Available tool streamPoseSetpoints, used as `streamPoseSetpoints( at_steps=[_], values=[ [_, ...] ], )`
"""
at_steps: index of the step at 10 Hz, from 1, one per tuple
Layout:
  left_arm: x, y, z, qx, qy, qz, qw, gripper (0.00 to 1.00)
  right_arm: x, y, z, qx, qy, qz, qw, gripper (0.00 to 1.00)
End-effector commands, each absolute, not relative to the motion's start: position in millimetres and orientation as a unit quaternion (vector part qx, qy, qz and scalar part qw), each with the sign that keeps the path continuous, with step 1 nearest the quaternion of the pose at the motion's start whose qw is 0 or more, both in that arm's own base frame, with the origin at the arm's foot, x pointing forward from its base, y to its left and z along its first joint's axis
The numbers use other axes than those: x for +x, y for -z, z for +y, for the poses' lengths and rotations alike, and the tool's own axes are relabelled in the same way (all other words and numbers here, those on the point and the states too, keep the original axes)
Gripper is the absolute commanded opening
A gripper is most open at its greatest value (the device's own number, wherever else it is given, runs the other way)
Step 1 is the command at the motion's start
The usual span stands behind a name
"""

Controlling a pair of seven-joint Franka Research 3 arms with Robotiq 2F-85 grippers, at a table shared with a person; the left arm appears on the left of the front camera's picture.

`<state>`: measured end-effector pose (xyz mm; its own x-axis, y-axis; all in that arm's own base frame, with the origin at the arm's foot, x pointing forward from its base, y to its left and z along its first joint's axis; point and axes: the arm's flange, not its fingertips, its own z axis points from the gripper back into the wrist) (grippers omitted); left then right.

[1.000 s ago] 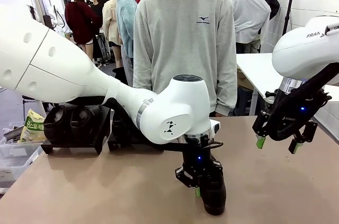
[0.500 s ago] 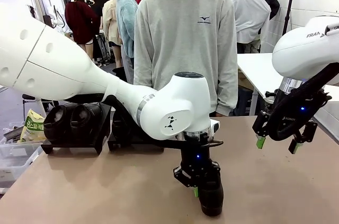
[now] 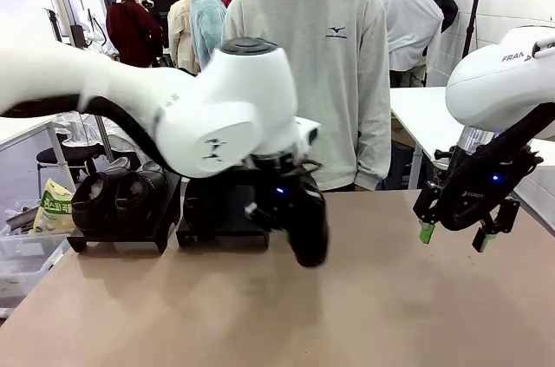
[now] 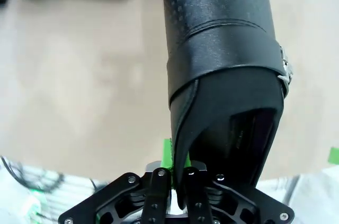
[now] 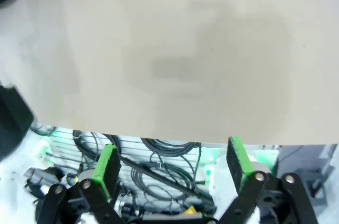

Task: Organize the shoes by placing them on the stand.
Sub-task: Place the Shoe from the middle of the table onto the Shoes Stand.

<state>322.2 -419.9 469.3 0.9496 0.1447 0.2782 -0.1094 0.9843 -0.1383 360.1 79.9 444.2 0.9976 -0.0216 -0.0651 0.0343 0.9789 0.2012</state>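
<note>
Black leather shoe (image 3: 309,230), front view: hangs off the table (image 3: 260,315) in the left gripper (image 3: 276,221), near the stand (image 3: 221,211); other shoes (image 3: 117,198) sit on the neighbouring stand. Right gripper (image 3: 451,237) hangs wide, empty.

Left wrist view: jaws pinched on the thin heel collar of the shoe (image 4: 222,75). Upper looks stiff, textured; collar edge likely flexes, so the shoe may swing.

Right wrist view: green pads (image 5: 107,168) apart over bare tabletop.
</note>
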Motion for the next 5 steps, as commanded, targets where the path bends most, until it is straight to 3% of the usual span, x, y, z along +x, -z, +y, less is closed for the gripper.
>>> streamPoseSetpoints(
  at_steps=[1,5],
  values=[
    [337,-459,-384,-0.022,-0.028,-0.22,0.975,0.0,360,-444,81,0.102,0.012,0.033,0.994,1.0],
    [371,-458,-333,0.006,-0.022,-0.217,0.976,0.0,360,-444,81,0.102,0.012,0.033,0.994,1.0]
  ],
)
